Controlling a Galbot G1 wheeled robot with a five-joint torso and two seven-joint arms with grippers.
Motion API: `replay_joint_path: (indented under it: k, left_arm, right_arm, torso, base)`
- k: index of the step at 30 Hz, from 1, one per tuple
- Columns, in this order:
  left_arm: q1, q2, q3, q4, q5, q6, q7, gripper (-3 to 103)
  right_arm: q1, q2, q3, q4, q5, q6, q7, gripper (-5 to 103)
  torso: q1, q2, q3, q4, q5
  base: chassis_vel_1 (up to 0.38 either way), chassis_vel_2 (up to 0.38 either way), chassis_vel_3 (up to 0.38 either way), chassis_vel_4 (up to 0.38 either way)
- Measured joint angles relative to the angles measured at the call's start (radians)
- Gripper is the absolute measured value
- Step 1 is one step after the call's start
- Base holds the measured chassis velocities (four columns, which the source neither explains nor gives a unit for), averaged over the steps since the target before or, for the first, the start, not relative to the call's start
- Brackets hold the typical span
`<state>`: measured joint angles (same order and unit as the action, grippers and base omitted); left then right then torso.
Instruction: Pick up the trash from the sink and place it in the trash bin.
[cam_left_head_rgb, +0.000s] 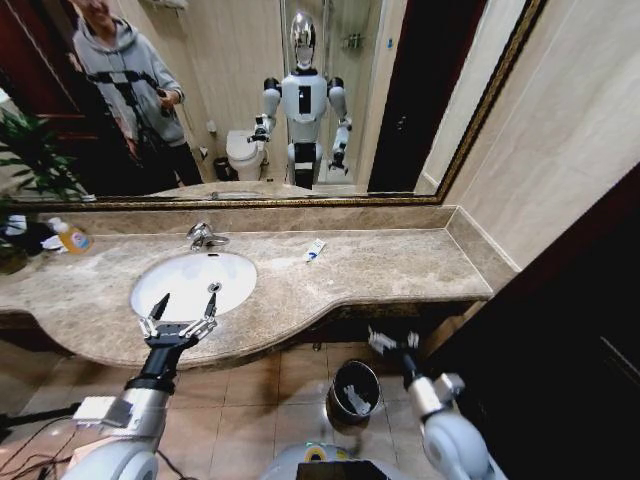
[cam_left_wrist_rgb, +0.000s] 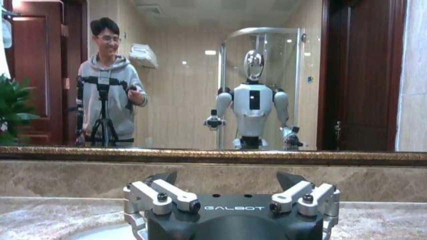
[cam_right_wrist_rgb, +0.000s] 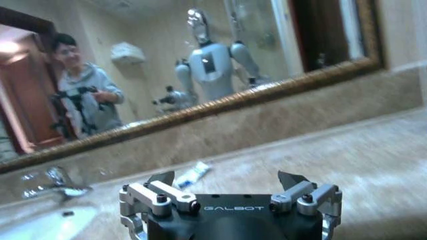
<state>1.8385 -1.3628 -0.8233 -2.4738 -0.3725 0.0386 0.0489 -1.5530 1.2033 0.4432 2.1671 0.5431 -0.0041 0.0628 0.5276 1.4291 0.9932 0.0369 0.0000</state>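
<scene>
The white oval sink (cam_left_head_rgb: 200, 270) lies in the marble counter, and the part of its bowl in sight holds no trash. My left gripper (cam_left_head_rgb: 185, 303) hovers open over the sink's front rim, with nothing between its fingers (cam_left_wrist_rgb: 163, 178). A small white tube with blue markings (cam_left_head_rgb: 314, 250) lies on the counter to the right of the sink, also seen ahead of my right gripper (cam_right_wrist_rgb: 225, 178) as the tube (cam_right_wrist_rgb: 192, 174). That right gripper (cam_left_head_rgb: 394, 341) is open and bare, just off the counter's front edge, above the black trash bin (cam_left_head_rgb: 338, 386). White trash (cam_left_head_rgb: 357, 402) lies inside the bin.
A chrome faucet (cam_left_head_rgb: 205, 237) stands behind the sink. An orange-yellow bottle (cam_left_head_rgb: 71, 237) and a plant (cam_left_head_rgb: 25, 160) sit at the counter's far left. A large mirror (cam_left_head_rgb: 300, 100) backs the counter. A dark cabinet wall (cam_left_head_rgb: 560, 340) closes in on the right.
</scene>
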Motion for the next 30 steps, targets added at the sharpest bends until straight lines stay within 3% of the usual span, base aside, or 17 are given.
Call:
replay_joint_path:
  k: [2, 11, 19, 24, 28, 30]
  left_arm:
    - [0.0, 0.0, 0.0, 0.0, 0.0, 0.0, 0.0, 100]
    - [0.0, 0.0, 0.0, 0.0, 0.0, 0.0, 0.0, 100]
    - [0.0, 0.0, 0.0, 0.0, 0.0, 0.0, 0.0, 100]
    - [0.0, 0.0, 0.0, 0.0, 0.0, 0.0, 0.0, 100]
    - [0.0, 0.0, 0.0, 0.0, 0.0, 0.0, 0.0, 100]
    - [0.0, 0.0, 0.0, 0.0, 0.0, 0.0, 0.0, 100]
  right_arm:
    - [0.063, -0.034, -0.019, -0.009, 0.019, -0.04, -0.012, 100]
    - [0.238, -0.084, -0.072, -0.101, 0.026, -0.041, -0.038, 100]
    - [0.438, -0.103, -0.171, -0.228, -0.085, -0.025, -0.037, 100]
    - [0.577, -0.104, -0.302, -0.333, -0.142, -0.029, -0.041, 100]
    - [0.781, -0.075, -0.488, -0.499, -0.154, -0.025, -0.06, 100]
    - [0.806, -0.068, -0.505, -0.519, -0.167, -0.019, -0.071, 100]
  torso:
    - [0.0, 0.0, 0.0, 0.0, -0.0001]
    - [0.0, 0.0, 0.0, 0.0, 0.0001]
    - [0.0, 0.0, 0.0, -0.0002, 0.0001]
    - [0.0, 0.0, 0.0, -0.0001, -0.0001]
    - [0.0, 0.0, 0.0, 0.0002, 0.0]
    - [0.0, 0.0, 0.0, 0.0004, -0.0002]
  base:
    - [0.0, 0.0, 0.0, 0.0]
    - [0.0, 0.0, 0.0, 0.0]
    - [0.0, 0.0, 0.0, 0.0]
    - [0.0, 0.0, 0.0, 0.0]
    - [0.0, 0.0, 0.0, 0.0]
    - [0.0, 0.0, 0.0, 0.0]
